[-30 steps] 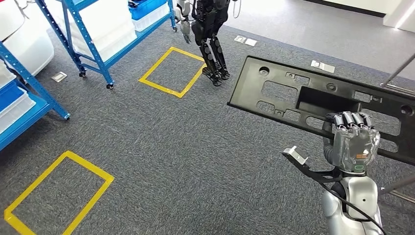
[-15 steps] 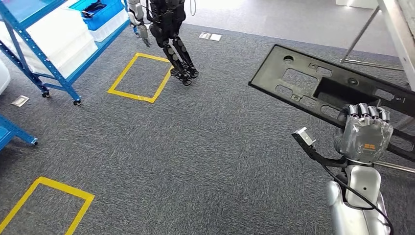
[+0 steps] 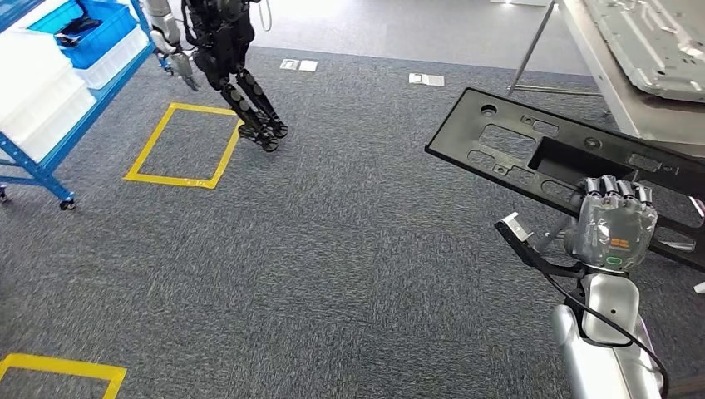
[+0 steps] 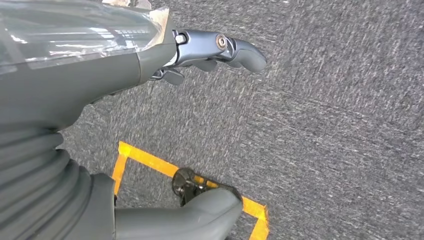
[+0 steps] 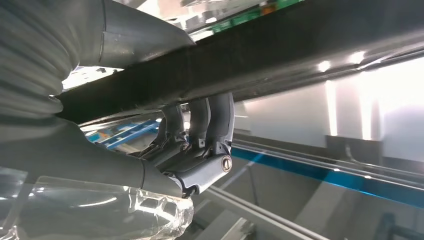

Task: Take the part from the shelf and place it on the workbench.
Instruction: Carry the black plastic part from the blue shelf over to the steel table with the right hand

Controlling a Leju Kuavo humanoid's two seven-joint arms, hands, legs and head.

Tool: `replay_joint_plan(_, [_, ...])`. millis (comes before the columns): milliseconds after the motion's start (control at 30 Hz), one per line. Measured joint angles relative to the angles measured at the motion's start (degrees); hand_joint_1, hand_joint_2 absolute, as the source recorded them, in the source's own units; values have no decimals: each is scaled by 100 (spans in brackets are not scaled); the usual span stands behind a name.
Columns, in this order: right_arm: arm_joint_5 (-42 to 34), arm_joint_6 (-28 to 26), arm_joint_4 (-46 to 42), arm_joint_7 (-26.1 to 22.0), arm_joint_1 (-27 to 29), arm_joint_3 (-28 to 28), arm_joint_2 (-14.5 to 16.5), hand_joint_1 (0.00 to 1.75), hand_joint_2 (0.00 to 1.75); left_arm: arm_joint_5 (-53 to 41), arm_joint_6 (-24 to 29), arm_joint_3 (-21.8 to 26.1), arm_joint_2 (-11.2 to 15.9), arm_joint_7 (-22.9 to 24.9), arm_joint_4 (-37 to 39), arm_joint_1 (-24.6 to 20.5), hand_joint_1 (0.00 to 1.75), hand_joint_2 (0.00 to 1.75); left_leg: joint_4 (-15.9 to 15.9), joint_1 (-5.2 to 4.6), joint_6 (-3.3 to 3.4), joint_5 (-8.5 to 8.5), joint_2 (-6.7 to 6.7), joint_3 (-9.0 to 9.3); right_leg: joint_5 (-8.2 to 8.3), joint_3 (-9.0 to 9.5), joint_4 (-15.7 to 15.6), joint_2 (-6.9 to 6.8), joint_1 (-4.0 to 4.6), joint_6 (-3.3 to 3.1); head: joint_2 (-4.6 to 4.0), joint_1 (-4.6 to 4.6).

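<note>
The part [image 3: 515,137] is a long flat black plastic panel with cut-outs, carried level above the carpet. My right hand [image 3: 613,229] grips its near edge, fingers curled over the top. In the right wrist view the fingers [image 5: 200,125] wrap around the panel's dark edge [image 5: 300,45]. The workbench [image 3: 619,91] stands at the upper right, just beyond the panel's far end, with a grey metal panel [image 3: 657,37] lying on it. My left hand [image 4: 100,80] hangs over the carpet, holding nothing, with its fingers [image 4: 235,47] and thumb [image 4: 200,210] apart.
Another dark humanoid robot [image 3: 224,50] stands at the upper left beside a yellow tape square [image 3: 179,145]. A blue shelf [image 3: 50,158] with white and blue bins is at the far left. A second tape corner [image 3: 58,370] lies at the lower left. Grey carpet lies between.
The camera has turned right: the shelf, tape squares and other robot slid left, and the workbench came into view. The panel stays in my right hand.
</note>
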Motion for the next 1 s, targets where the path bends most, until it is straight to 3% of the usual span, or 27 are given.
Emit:
replay_joint_plan(33, [0, 0, 58, 4, -17, 13, 0, 175, 175, 2, 1, 0, 1, 3, 1, 3, 0, 175, 1, -7, 1, -2, 80, -3, -103, -155, 326, -27, -13, 16, 0, -1])
replay_joint_plan(67, [-1, 0, 133, 11, -32, 24, 1, 175, 175, 2, 1, 0, 0, 7, 1, 4, 0, 175, 2, -10, -1, -6, 155, -7, -123, -210, 463, -40, -29, 52, 1, 2])
replay_joint_plan(100, [-1, 0, 219, 23, -53, 33, 1, 175, 175, 2, 1, 0, -1, 14, 1, 3, 0, 175, 4, -10, -7, -10, 226, -7, -58, -140, 356, -61, -46, 104, 1, 3])
replay_joint_plan(133, [-1, 0, 301, 43, -83, 40, 2, 175, 175, 2, 1, 0, -2, 20, 1, 3, 0, 175, 7, -9, -19, -18, 294, -4, 62, 42, 37, -117, -67, 160, 1, 2])
replay_joint_plan(200, [-2, 0, 456, 88, -177, 54, 8, 175, 175, 1, 1, 0, 8, 32, -3, 4, 0, 175, 33, -33, -70, -51, 423, 4, 292, 490, -752, -386, -69, 217, 0, 8])
replay_joint_plan(267, [-2, 0, 630, 109, -270, 43, 24, 175, 175, 0, 2, 0, 28, 39, -7, 5, 0, 175, 61, -65, -135, -94, 542, 19, 388, 681, -1110, -517, -34, 165, -1, -2])
replay_joint_plan(333, [-4, 0, 805, 98, -310, -25, 38, 175, 175, -1, 3, 0, 38, 43, -8, 0, 0, 175, 69, -55, -188, -122, 647, 43, 413, 667, -1115, -385, -17, 83, 0, -17])
replay_joint_plan(367, [-5, 0, 874, 90, -317, -64, 45, 175, 175, -2, 3, 0, 44, 44, -8, -2, 0, 175, 131, -34, -219, -158, 612, 34, 421, 666, -1118, -325, -28, 53, 0, -19])
replay_joint_plan(433, [-7, -1, 1002, 66, -373, -146, 71, 175, 175, -9, 1, 0, 51, 45, -7, 2, 0, 175, 540, 5, -271, -405, 353, -124, 442, 672, -1127, -205, -66, -36, -1, -31])
replay_joint_plan(500, [-7, -1, 1172, 12, -477, -244, 120, 175, 175, -25, -5, 0, 56, 49, -6, 11, 0, 175, 1287, 20, -286, -805, 84, -466, 454, 664, -1127, -73, -54, -99, 0, -42])
replay_joint_plan(533, [-10, -1, 1273, -19, -528, -305, 146, 175, 175, -37, -9, -1, 60, 50, -6, 14, 0, 175, 1600, 22, -286, -938, 40, -623, 458, 660, -1126, -2, -42, -113, 0, -45])
replay_joint_plan(567, [-25, 0, 1370, -57, -571, -369, 162, 175, 175, -46, -15, -1, 66, 51, -6, 14, 0, 175, 1757, 23, -280, -965, 22, -715, 461, 658, -1125, 71, -32, -117, 1, -43])
replay_joint_plan(633, [-79, 0, 1544, -143, -636, -548, 186, 175, 175, -66, -27, -2, 76, 51, -6, 13, 0, 175, 1461, 34, -259, -696, -10, -602, 466, 659, -1116, 213, -26, -117, 0, -43])
replay_joint_plan(700, [-137, 0, 1661, -217, -704, -730, 205, 175, 175, -85, -33, -1, 89, 51, -6, 11, 0, 175, 712, 68, -241, -314, -237, -254, 471, 640, -1088, 347, -18, -101, 0, -44])
replay_joint_plan(733, [-162, 0, 1707, -246, -746, -799, 214, 175, 175, -95, -34, -2, 95, 53, -6, 10, 0, 175, 440, 79, -233, -211, -349, -132, 479, 617, -1071, 407, -11, -80, 0, -39])
replay_joint_plan(767, [-191, 0, 1751, -274, -789, -861, 222, 175, 175, -103, -34, -3, 101, 56, -6, 9, 0, 175, 283, 76, -222, -170, -430, -68, 495, 582, -1063, 468, -7, -45, 1, -40])
replay_joint_plan(833, [-228, -1, 1835, -319, -842, -980, 229, 175, 175, -111, -33, -4, 108, 64, -6, 0, 0, 175, 226, 32, -165, -155, -353, -61, 547, 524, -1091, 599, -16, 50, 0, -38])
replay_joint_plan(867, [-226, -2, 1878, -328, -849, -1045, 225, 175, 175, -115, -34, -5, 109, 67, -6, -12, 0, 175, 191, 22, -117, -123, -278, -51, 559, 493, -1090, 595, -29, 84, 0, -41])
replay_joint_plan(933, [-203, -2, 1985, -328, -887, -1186, 204, 175, 175, -126, -47, -7, 116, 73, -6, -39, 0, 175, 109, 22, -25, -55, -137, -30, 442, 346, -862, 359, -19, 94, 0, -22])
replay_joint_plan(1000, [-161, -2, 2115, -322, -958, -1330, 185, 175, 175, -145, -72, -9, 132, 82, -6, -49, 0, 175, 80, 5, 14, -30, 2, -33, 142, 22, -204, 68, -6, 53, 0, 4])
